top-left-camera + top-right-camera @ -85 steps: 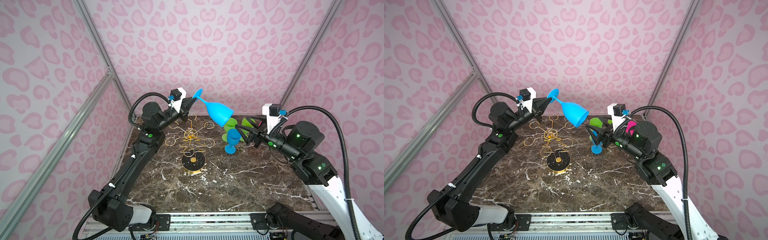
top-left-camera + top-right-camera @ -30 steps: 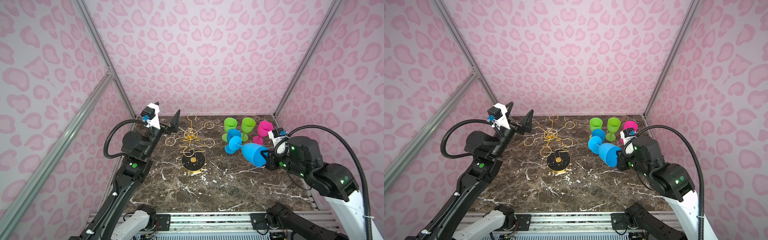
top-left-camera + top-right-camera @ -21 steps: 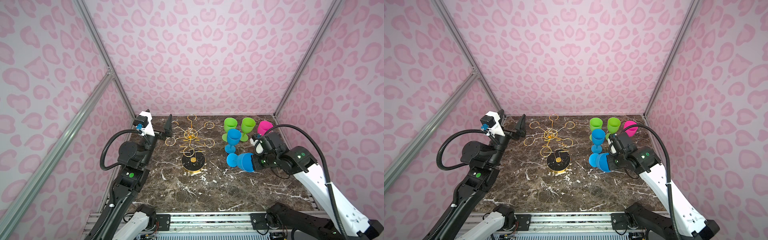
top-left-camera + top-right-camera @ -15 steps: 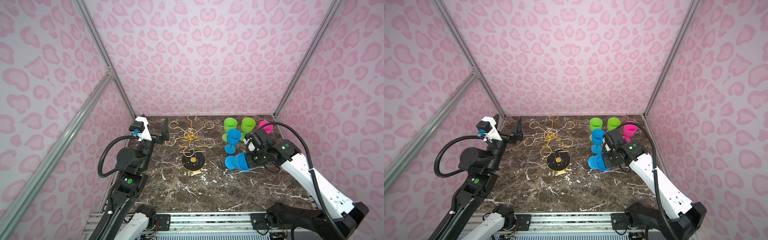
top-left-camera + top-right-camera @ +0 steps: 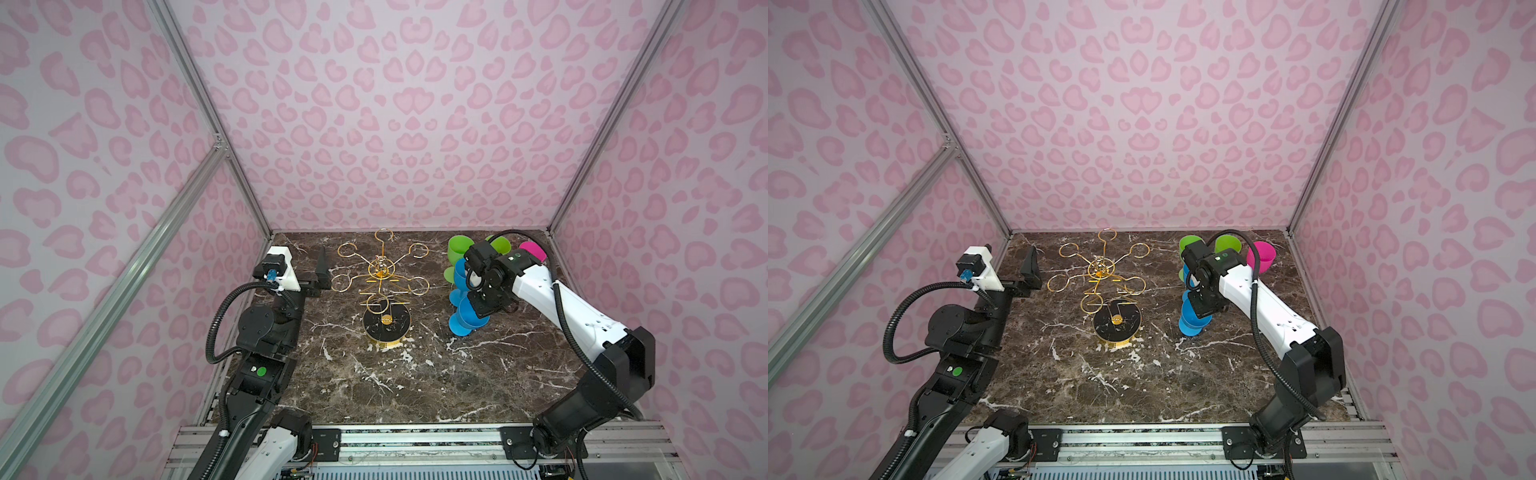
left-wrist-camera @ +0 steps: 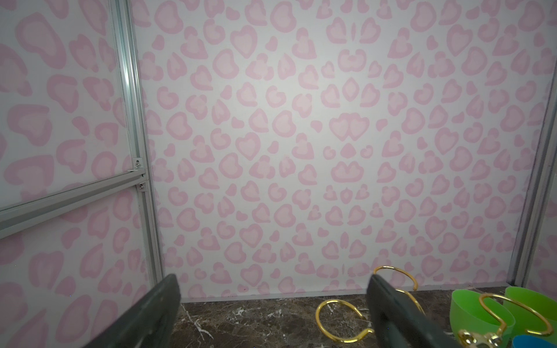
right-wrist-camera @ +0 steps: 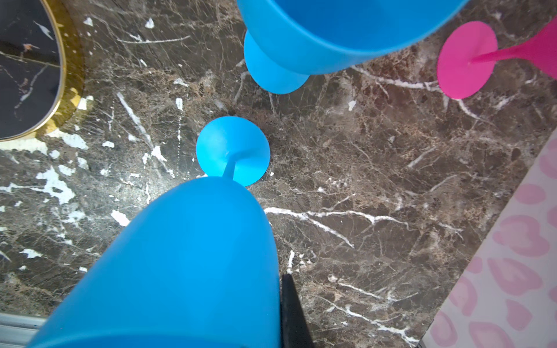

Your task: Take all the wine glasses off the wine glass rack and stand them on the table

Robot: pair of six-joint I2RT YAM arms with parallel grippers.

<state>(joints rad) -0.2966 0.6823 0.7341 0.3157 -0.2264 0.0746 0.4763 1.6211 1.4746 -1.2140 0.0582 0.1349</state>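
Observation:
The gold wire wine glass rack [image 5: 384, 268] [image 5: 1100, 269] stands mid-table on its round black base [image 5: 386, 325], and none of its loops holds a glass. My right gripper [image 5: 486, 305] [image 5: 1204, 305] is shut on the bowl of a blue wine glass [image 5: 467, 318] [image 5: 1192, 319] [image 7: 180, 256], held tilted to the right of the rack. Its foot [image 7: 232, 150] is at or just above the marble. One dark finger [image 7: 291, 310] shows beside the bowl. My left gripper [image 6: 271, 301] [image 5: 309, 270] hangs open and empty at the rack's left.
Behind the held glass stand another blue glass [image 5: 459, 270] [image 7: 331, 30], two green glasses [image 5: 459, 245] [image 5: 498, 245] and a pink one [image 5: 532, 251] [image 7: 465, 60]. Pink patterned walls close in the marble table [image 5: 415, 382] on three sides.
My right arm turned the blue glass foot-down, still tilted, and lowered it beside the other blue glass. My left arm drew back and down to the rack's left, its gripper now open.

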